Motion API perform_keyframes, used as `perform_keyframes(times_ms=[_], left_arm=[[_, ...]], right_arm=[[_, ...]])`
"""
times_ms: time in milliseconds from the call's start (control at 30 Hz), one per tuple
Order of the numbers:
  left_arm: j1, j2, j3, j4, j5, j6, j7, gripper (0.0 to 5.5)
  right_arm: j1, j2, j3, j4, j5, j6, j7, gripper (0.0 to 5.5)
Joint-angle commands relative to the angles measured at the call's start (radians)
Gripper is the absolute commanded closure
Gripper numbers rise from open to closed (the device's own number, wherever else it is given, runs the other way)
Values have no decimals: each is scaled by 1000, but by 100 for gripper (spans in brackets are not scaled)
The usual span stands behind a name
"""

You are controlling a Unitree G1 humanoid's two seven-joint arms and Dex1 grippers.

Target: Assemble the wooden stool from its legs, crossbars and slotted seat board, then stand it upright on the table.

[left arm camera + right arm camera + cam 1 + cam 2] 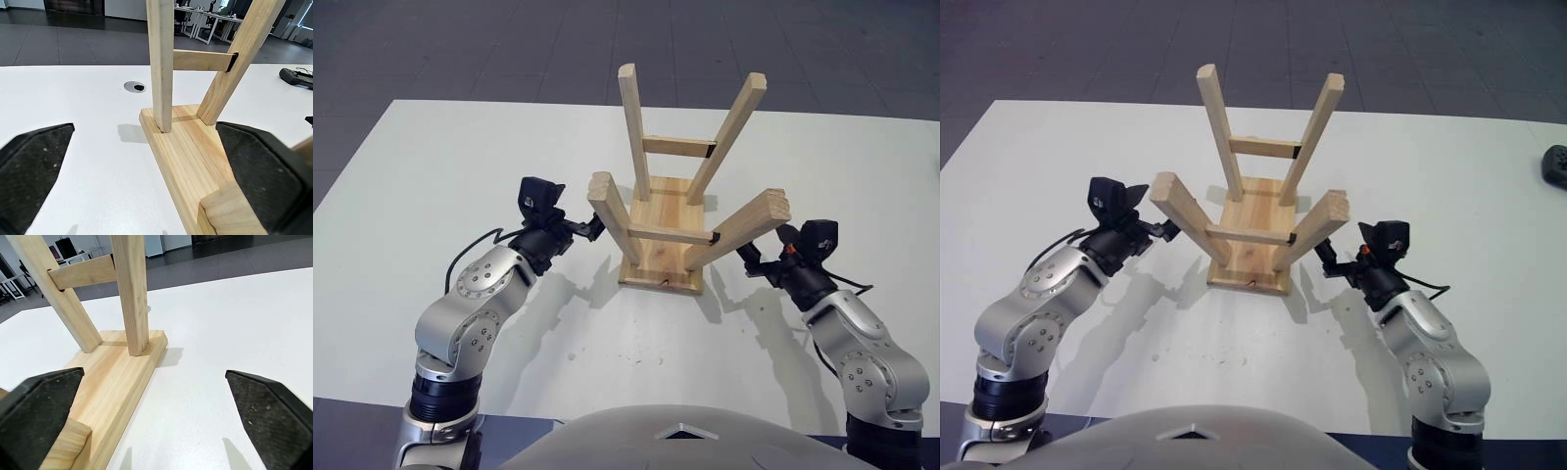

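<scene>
The wooden stool [664,245] stands upside down on the white table [431,196], seat board flat and its legs pointing up, joined in pairs by crossbars [677,147]. My left gripper [590,227] is open beside the near left leg [615,220]; in the left wrist view one pad [264,176] covers part of that leg. My right gripper [751,257] is open beside the near right leg [744,227]. In the right wrist view its pads [39,406] straddle the board's edge [122,377], holding nothing.
A black device [1555,164] lies at the table's far right edge. A round cable hole [134,87] is set in the tabletop behind the stool. Bare table spreads to the left and front of the stool.
</scene>
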Motion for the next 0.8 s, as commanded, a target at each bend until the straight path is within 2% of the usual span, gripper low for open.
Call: perform_keyframes(times_ms=[33,167,400,500,633,733,800], left_arm=[[-3,-38,-19,-15,21,25,13,11],[-3,-45,-33,-20,42,28,-3,11],[-68,-53,8,66,115,0,-4,11],[-69,-74,76,61,138,-22,35,11],[-7,-128,167,-89,147,-15,140,11],[53,-163,178,-208,170,20,213,11],[87,-160,128,-236,211,34,227,11]], right_arm=[[-110,30,6,-28,-31,114,-132,10],[-177,46,18,-13,-46,147,-163,10],[-224,45,21,76,-137,85,-153,10],[-209,16,-58,136,-227,-19,-173,10],[-112,32,-161,71,-311,-117,-212,10],[-5,69,-228,-8,-357,-145,-248,10],[20,105,-230,-50,-362,-113,-274,10]])
